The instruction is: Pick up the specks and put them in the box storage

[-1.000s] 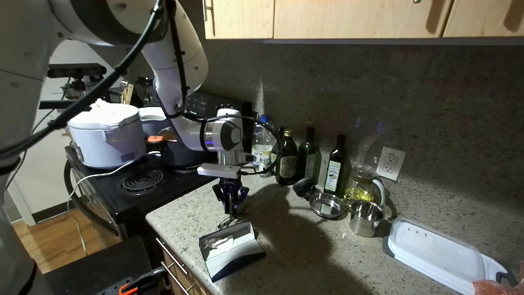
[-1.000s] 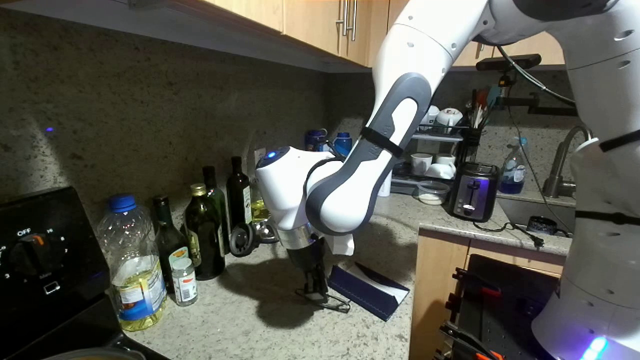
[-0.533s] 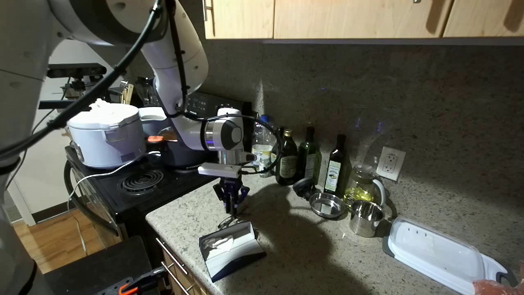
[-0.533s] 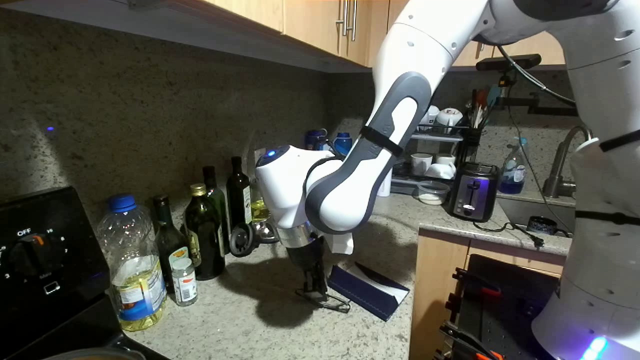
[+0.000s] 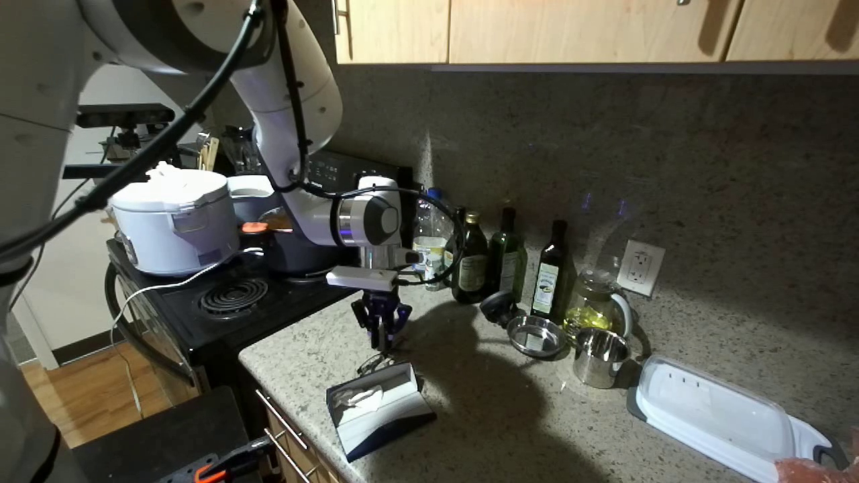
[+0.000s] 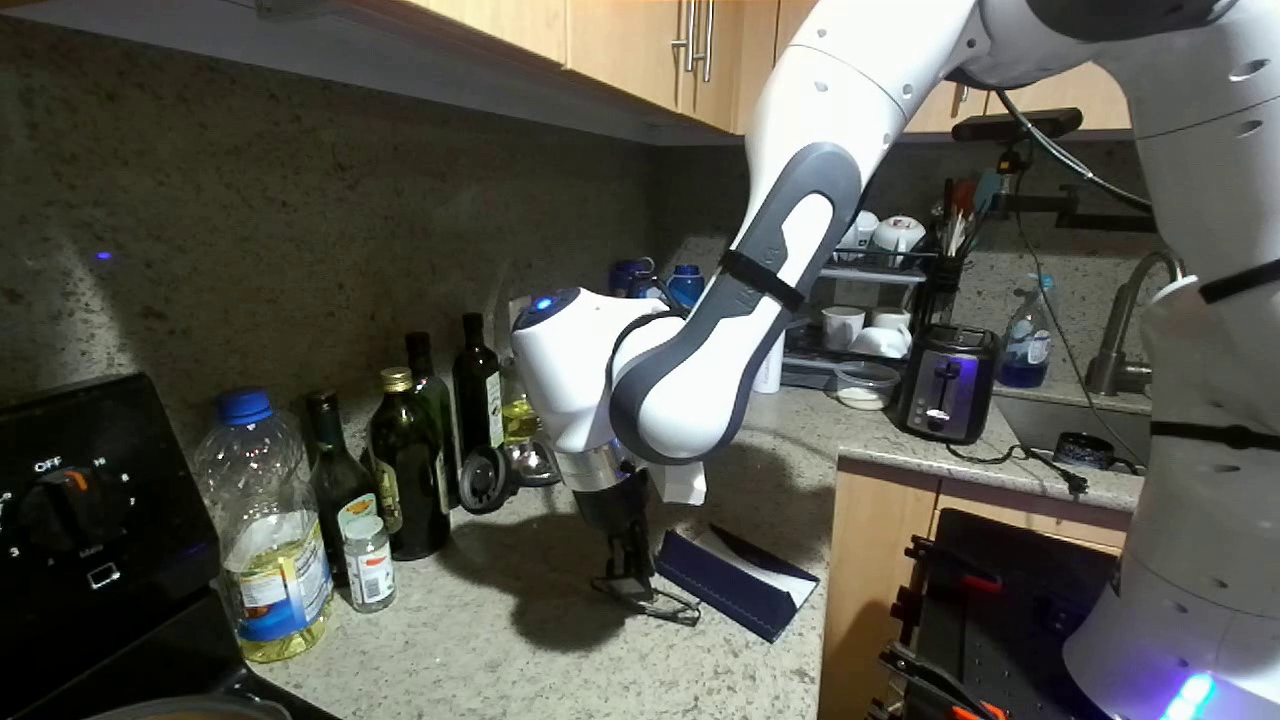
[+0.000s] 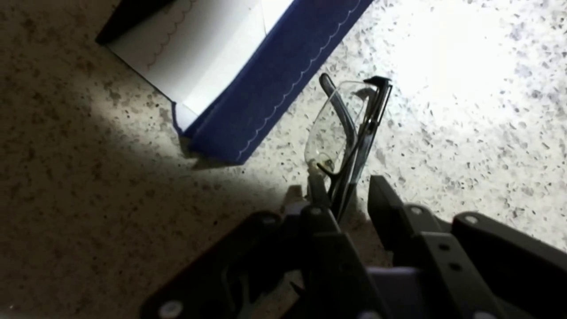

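In the wrist view, glasses [image 7: 352, 136] lie on the counter [image 7: 443, 181], just right of the case [image 7: 261, 84].

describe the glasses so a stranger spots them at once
On the speckled counter lies an open dark-blue case. Just beside it, where the open claw points down, are the glasses: thin, dark-framed and clear-lensed, unlike the opaque case.

The Panda arm [image 6: 700, 390] had smooth white shells [image 6: 855, 50], charcoal-grey trim [image 6: 835, 170] and black wraparound straps [image 6: 763, 281]; a thick black cable [image 5: 194, 114] crossed it. A blue light [image 6: 541, 305] shone on the wrist [image 6: 565, 365], above a silvery metal collar [image 6: 597, 470], and another light [image 6: 1191, 696] glowed at the base [image 6: 1165, 610]. The Robotiq gripper [image 7: 347, 190], poorly lit, appeared black, with pale round screw heads [image 7: 471, 218].
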